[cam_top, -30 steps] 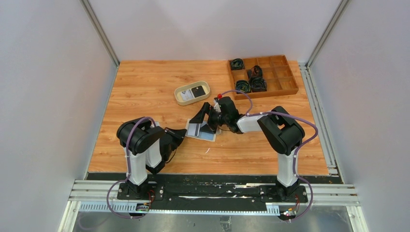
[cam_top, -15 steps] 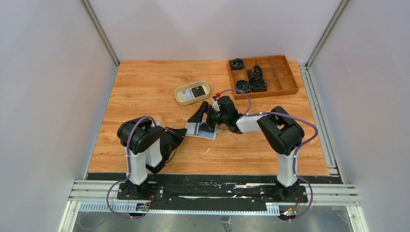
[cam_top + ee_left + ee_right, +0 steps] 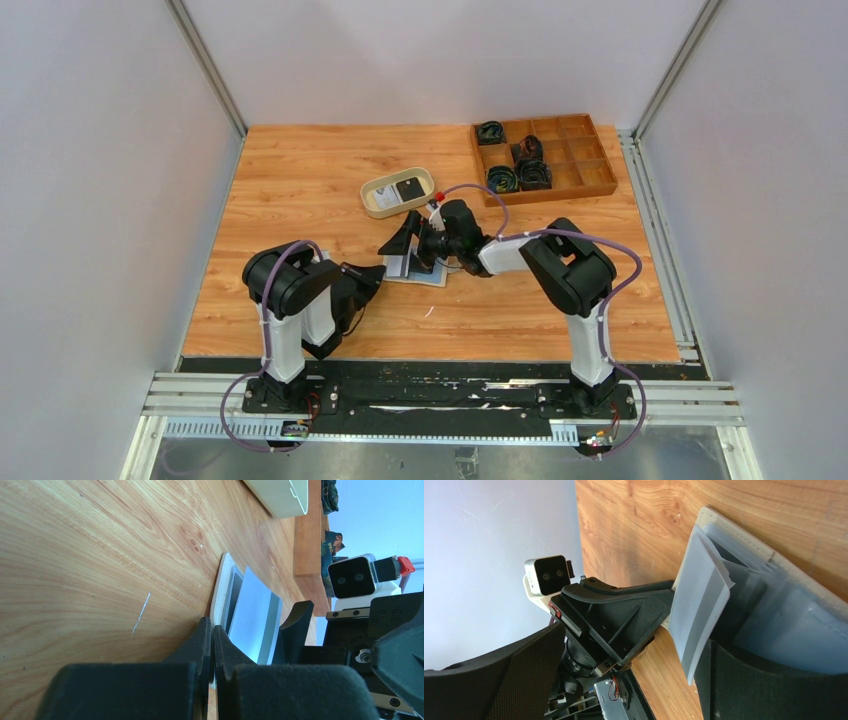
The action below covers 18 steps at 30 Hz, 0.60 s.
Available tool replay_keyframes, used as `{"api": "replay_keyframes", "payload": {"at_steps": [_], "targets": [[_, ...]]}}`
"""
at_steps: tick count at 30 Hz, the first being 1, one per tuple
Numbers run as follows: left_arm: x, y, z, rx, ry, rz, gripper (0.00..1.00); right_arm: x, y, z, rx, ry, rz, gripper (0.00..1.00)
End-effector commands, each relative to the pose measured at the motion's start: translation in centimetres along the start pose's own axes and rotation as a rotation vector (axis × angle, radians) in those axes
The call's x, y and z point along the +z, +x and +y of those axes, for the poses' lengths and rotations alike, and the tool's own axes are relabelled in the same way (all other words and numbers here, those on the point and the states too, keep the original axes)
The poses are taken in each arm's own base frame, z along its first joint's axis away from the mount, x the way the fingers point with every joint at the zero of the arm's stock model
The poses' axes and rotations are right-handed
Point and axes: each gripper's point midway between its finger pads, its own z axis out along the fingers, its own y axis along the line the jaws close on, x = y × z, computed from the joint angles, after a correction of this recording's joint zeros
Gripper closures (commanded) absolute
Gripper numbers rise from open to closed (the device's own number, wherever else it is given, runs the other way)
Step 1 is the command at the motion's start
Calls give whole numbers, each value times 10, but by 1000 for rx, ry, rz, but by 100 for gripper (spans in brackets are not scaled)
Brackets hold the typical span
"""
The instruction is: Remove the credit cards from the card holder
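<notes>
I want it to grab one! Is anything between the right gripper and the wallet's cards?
Nothing visible. The open right gripper is at the wallet, a pale card poking up beside its finger. The shut left gripper sits at its edge.

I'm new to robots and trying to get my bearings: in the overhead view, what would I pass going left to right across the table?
In order: left arm → left gripper → card holder → wooden compartment box. The oval tray and right arm overlap these, so they are left out.
</notes>
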Motion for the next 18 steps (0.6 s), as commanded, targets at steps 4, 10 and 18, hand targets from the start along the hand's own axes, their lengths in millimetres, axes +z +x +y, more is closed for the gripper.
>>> {"api": "replay_keyframes", "payload": {"at_steps": [4, 10, 18], "targets": [[-3, 1, 6, 44, -6, 5, 100, 5, 10, 17, -46, -43, 30, 6], [-3, 1, 7, 48, -9, 5, 100, -4, 6, 11, -46, -19, 28, 9], [-2, 1, 9, 50, -17, 0, 100, -18, -3, 10, -42, -13, 15, 11]]}}
